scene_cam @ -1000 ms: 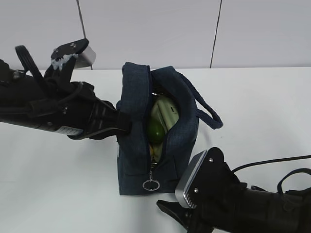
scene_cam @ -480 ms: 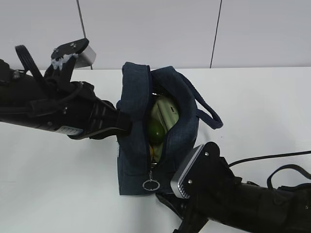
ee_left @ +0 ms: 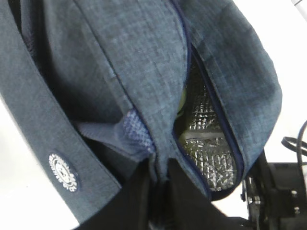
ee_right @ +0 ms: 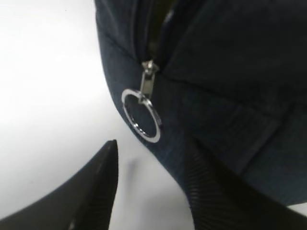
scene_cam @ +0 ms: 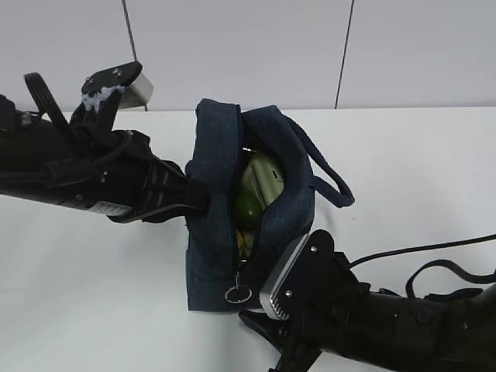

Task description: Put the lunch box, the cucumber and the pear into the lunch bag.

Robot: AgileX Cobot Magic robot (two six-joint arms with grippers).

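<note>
The navy lunch bag [scene_cam: 213, 155] stands unzipped in the middle of the table. Inside it show the lunch box's pale green lid [scene_cam: 263, 180], the green cucumber [scene_cam: 248, 205] and a bit of the yellow pear [scene_cam: 242, 239]. My left gripper [scene_cam: 194, 198] is shut on a fold of the bag's left wall [ee_left: 129, 57], next to the foil lining [ee_left: 206, 143]. My right gripper [ee_right: 151, 143] is open just below the metal ring zipper pull [ee_right: 141, 115], its right finger against the bag's end. The ring [scene_cam: 237, 293] hangs at the bag's near end.
The bag's loop handle [scene_cam: 333, 186] sticks out to the right. A black cable [scene_cam: 418, 252] trails over the white table [scene_cam: 403, 155] behind my right arm. My left arm fills the table's left side.
My right arm has moved left and forward, up to the bag's near end by the ring pull. The bag's near end has shifted slightly left. The left gripper still holds the fabric.
</note>
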